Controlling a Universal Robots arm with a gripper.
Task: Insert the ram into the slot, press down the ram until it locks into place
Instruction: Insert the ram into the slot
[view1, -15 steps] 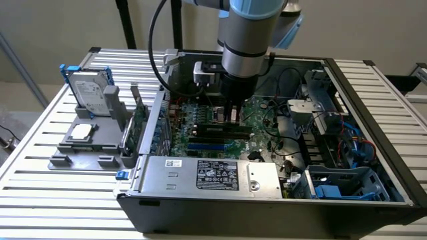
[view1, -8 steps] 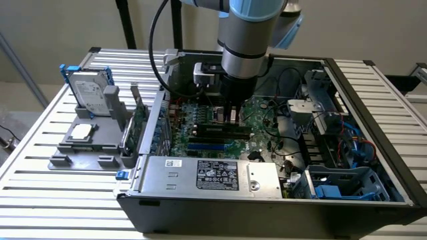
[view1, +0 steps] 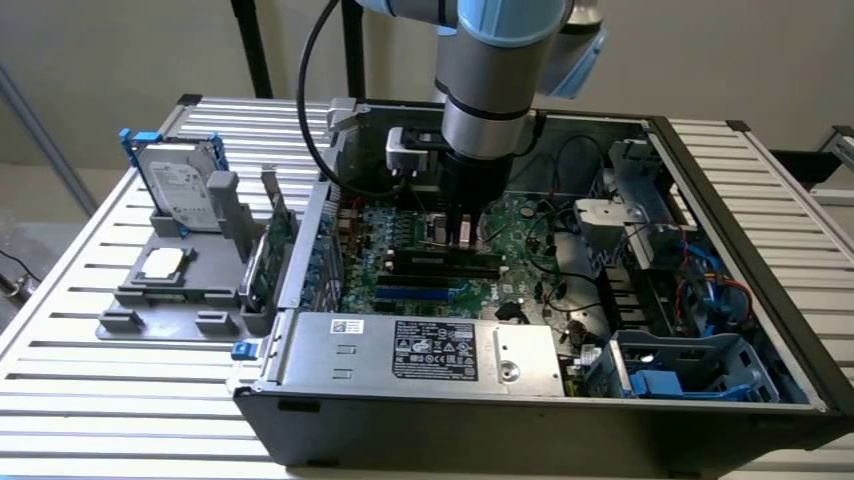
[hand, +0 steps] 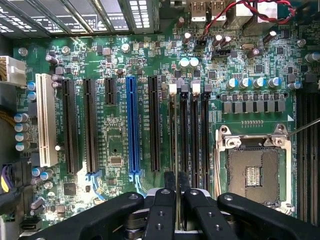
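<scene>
Nearest the wrist camera, the gripper (hand: 177, 178) has its two black fingers (hand: 169, 200) drawn close together, clenched on a thin edge that I take to be the ram (hand: 177, 199), seen edge-on. In the exterior view the gripper (view1: 461, 232) stands low inside the computer case (view1: 534, 420), right over the row of memory sockets.

The ram is upright on its long edge, contact edge towards the board. Its long axis lies along the slot (hand: 173, 135), parallel to the neighbouring black sockets and to the blue socket (hand: 132, 125). In the exterior view that line runs across from left to right.

Judging progress: the ram is lined up with the slot and either at or in its mouth. How deep it sits is hidden behind the fingers. The white end clip (hand: 172, 89) gives no clear sign of being latched, so the pressing and locking look unfinished.

Further out on the motherboard (hand: 115, 150) lies the open processor socket (hand: 252, 172), beyond the remaining memory sockets.
</scene>
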